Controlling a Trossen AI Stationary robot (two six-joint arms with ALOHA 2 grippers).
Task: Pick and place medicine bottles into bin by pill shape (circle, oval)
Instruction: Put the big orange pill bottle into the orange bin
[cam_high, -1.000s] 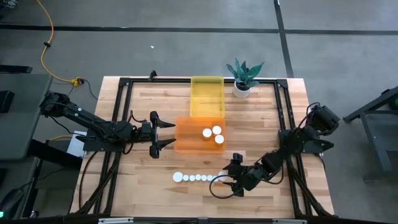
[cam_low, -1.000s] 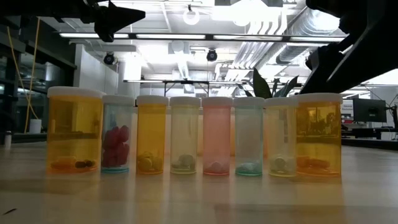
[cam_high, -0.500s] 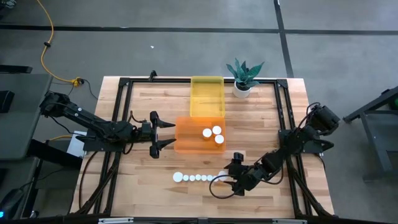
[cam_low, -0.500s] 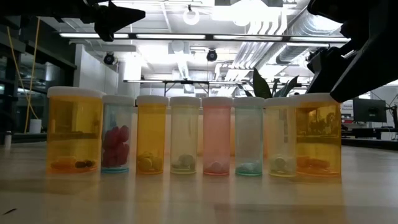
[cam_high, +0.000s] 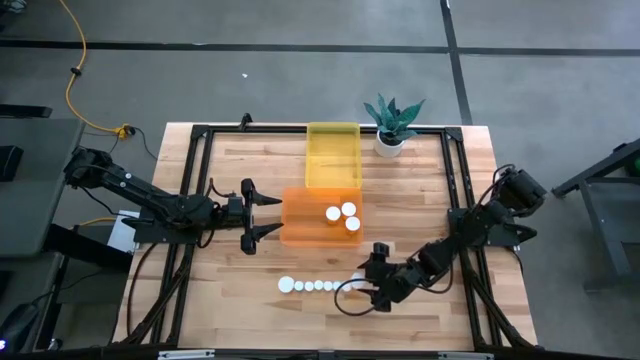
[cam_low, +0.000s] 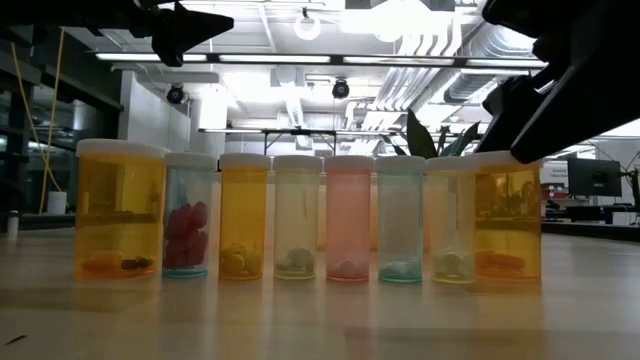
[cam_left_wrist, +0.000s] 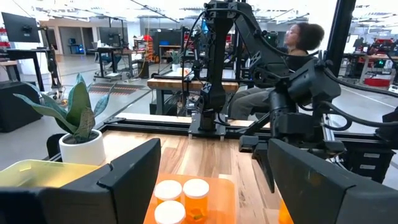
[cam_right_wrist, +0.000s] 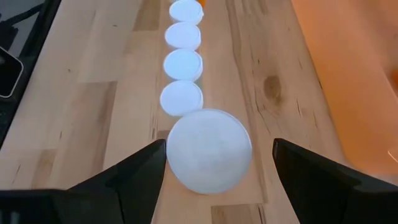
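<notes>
Right tool (cam_high: 356, 292) has crept toward the right end of the bottle row (cam_high: 318, 286) near the front edge of the desk (cam_high: 420, 190); half a second ago it sat slightly further right. Fingers spread wide, empty. In the right wrist view the wide white cap (cam_right_wrist: 209, 150) of the end bottle (cam_low: 511, 218) sits between the two fingers (cam_right_wrist: 134, 171), the left one touching its edge.

Low view: eight bottles stand upright in the row, unmoved but for the rightmost, which has shifted slightly left; the right arm has shifted above the rightmost, wide amber one.

Left tool (cam_high: 271, 214) waits just beside the left wall of the orange bin (cam_high: 300, 215), fingers spread, holding nothing, no change. Three capped bottles (cam_high: 341, 216) already stand in the orange bin; the yellow bin (cam_high: 332, 152), toward the rear edge, looks empty.

Judgement: the approach is nearly lined up; closing on the end bottle comes next.
</notes>
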